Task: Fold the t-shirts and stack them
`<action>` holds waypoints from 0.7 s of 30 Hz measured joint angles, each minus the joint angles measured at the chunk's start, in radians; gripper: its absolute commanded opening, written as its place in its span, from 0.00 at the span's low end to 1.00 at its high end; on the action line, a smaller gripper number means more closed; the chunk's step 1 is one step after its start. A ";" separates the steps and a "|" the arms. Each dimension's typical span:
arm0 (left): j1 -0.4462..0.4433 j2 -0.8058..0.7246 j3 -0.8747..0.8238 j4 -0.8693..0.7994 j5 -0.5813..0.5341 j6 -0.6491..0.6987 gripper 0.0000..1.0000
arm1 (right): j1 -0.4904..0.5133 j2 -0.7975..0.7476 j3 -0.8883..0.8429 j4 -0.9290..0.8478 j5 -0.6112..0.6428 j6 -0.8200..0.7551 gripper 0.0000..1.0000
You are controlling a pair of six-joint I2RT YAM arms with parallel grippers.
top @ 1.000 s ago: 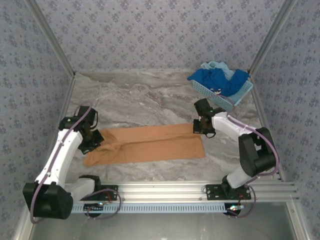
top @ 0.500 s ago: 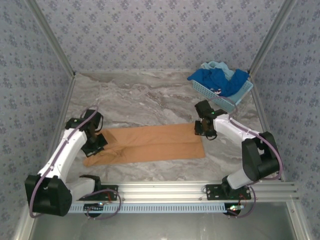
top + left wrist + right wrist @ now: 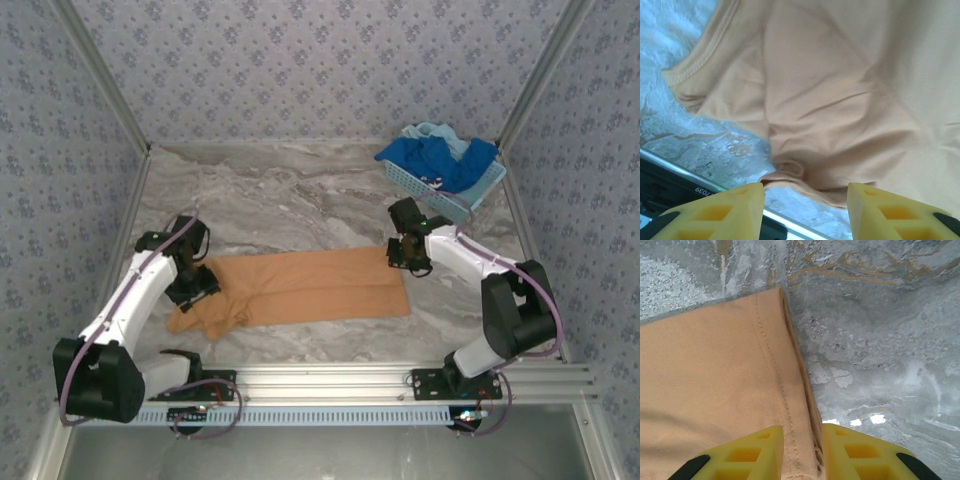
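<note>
Left end effector [image 3: 805,191] nudged inward, fingers spread | right end effector [image 3: 802,434] closing around orange t-shirt [image 3: 300,290] hem, seen in wrist view

Orange-tan t-shirt [image 3: 300,290], plain across centre frame, with matching stitching along its hem. Under it the table [image 3: 280,195] is grey-white marble with tan veins. Upper right, a light blue perforated basket [image 3: 415,184] holds a royal blue shirt [image 3: 440,160] and a pale aqua shirt [image 3: 426,130]. Walls [image 3: 300,60] are blue-grey with a small floral print. Arms [image 3: 135,300] white with black joints. The right gripper [image 3: 802,452] flashes bright yellow fingers [image 3: 752,452].
</note>
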 measured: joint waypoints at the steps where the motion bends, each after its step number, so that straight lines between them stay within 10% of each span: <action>1: 0.009 0.008 0.026 0.003 0.005 -0.003 0.42 | 0.003 0.005 0.000 0.004 -0.007 0.000 0.27; 21: 0.406 0.600 0.165 0.293 0.042 0.006 0.10 | -0.029 0.387 0.303 0.011 -0.124 0.034 0.24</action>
